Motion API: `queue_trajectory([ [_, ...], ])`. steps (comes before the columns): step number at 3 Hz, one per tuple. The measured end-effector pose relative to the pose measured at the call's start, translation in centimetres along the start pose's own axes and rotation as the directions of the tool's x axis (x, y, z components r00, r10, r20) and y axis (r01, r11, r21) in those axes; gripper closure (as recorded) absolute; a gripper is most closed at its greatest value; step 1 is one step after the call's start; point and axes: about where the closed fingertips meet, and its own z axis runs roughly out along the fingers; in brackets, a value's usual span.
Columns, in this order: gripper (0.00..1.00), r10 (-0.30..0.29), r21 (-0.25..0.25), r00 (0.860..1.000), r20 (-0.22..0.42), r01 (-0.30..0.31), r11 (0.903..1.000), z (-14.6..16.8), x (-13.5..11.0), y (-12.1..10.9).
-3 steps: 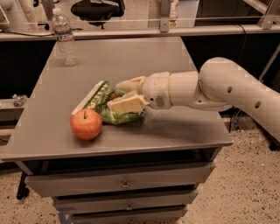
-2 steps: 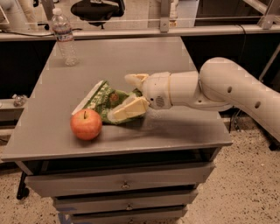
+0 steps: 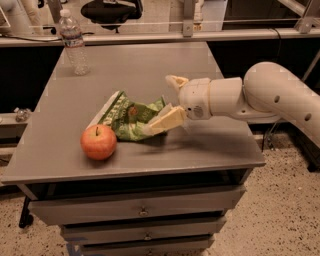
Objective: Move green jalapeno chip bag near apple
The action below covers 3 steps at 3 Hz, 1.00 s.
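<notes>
The green jalapeno chip bag lies crumpled on the grey table, its white edge strip toward the left. The red-orange apple stands just in front of the bag's left end, almost touching it. My gripper reaches in from the right at the bag's right end. It is open, with one cream finger raised behind the bag and the other finger lying against the bag's right front edge. The bag rests on the table.
A clear water bottle stands at the table's far left corner. The table front edge runs close to the apple, with drawers under it. A black chair and a rail stand behind the table.
The gripper has opened off the chip bag and drawn back a little to the right. The bag stays beside the apple.
</notes>
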Motion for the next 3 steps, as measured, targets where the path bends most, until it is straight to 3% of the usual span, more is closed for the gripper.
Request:
queue_trajectory([
  [1,0.0,-0.075,0.082,0.995,-0.067,0.08,0.9934,-4.5,1.9,-4.8],
  [2,0.0,-0.14,0.176,0.98,-0.143,0.164,0.9707,-10.3,2.7,-10.0],
  [3,0.0,-0.15,0.197,0.978,-0.142,0.176,0.9645,-11.1,2.0,-10.9],
])
